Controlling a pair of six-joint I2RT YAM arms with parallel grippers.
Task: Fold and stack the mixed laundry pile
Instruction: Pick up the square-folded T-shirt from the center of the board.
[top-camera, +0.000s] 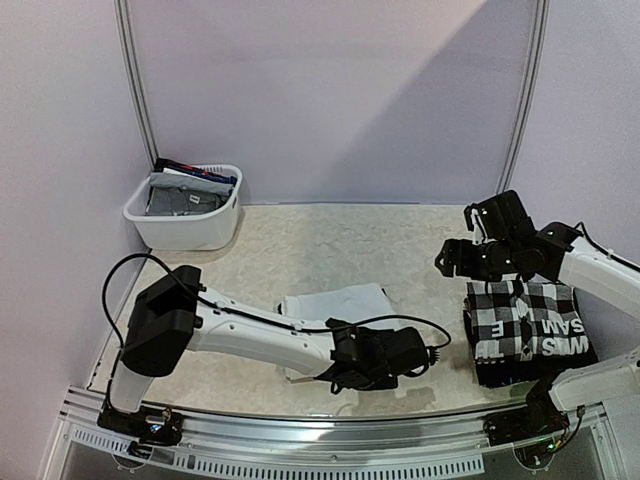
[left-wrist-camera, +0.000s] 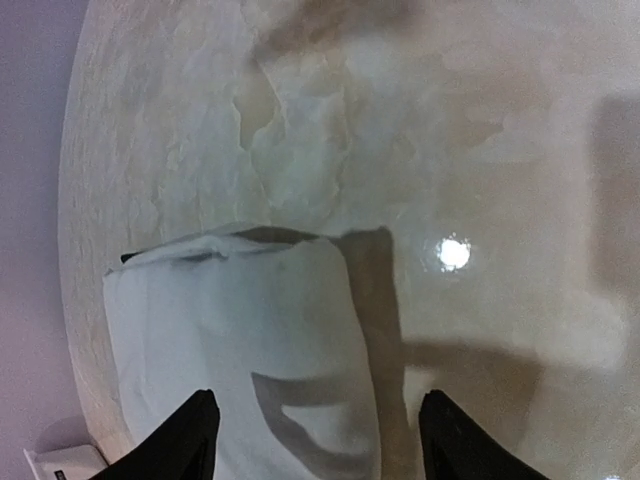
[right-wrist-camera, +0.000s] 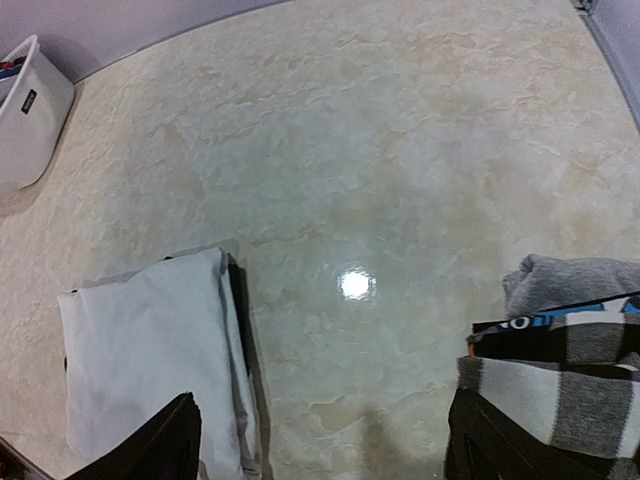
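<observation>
A folded white cloth (top-camera: 335, 303) with a dark edge lies mid-table; it also shows in the left wrist view (left-wrist-camera: 240, 330) and the right wrist view (right-wrist-camera: 150, 350). My left gripper (top-camera: 388, 357) hovers open and empty over the cloth's near right part (left-wrist-camera: 320, 440). A folded stack sits at the right, with the black-and-white checkered shirt (top-camera: 525, 305) with white letters (top-camera: 535, 345) on top and a black piece under it. The right wrist view shows the checkered shirt (right-wrist-camera: 560, 390) and a grey piece (right-wrist-camera: 580, 280). My right gripper (top-camera: 455, 260) is open and empty (right-wrist-camera: 320, 445), raised left of the stack.
A white plastic basket (top-camera: 185, 228) at the back left holds grey and blue garments (top-camera: 185, 197); its wall shows in the right wrist view (right-wrist-camera: 25, 110). Purple walls enclose the back and sides. A metal rail (top-camera: 330, 440) runs along the near edge.
</observation>
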